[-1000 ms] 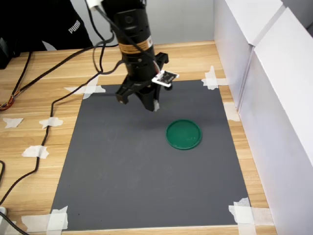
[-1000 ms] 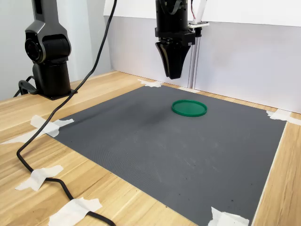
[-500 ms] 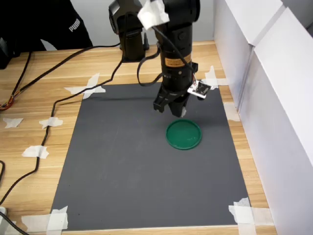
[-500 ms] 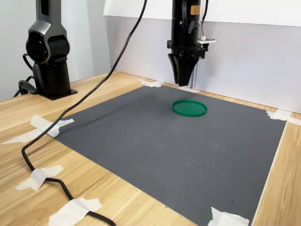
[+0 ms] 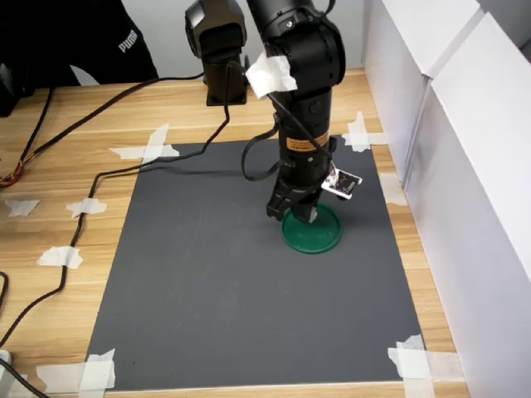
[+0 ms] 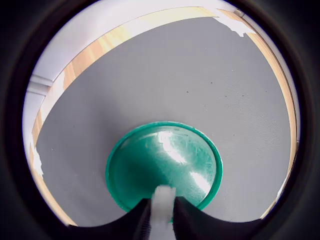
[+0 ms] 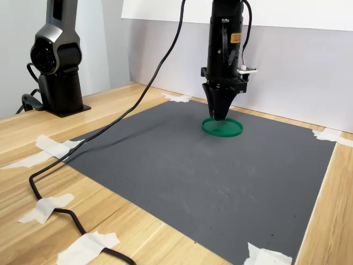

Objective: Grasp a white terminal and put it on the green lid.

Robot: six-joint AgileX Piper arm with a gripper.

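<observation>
1. The gripper is seen just right of centre in the first exterior view, pointed straight down over the far-left part of the green lid.
2. In the wrist view, the white terminal is clamped between the two dark fingers at the lower middle of the frame, directly above the lid's rim.
3. In the second exterior view the fingertips are placed just over the lid, above centre and right of the middle; whether contact is made cannot be told.
4. The lid is laid flat on a dark grey mat, taped at its corners to a wooden table.
5. A black cable is trailed across the mat's left part in the second exterior view.
</observation>
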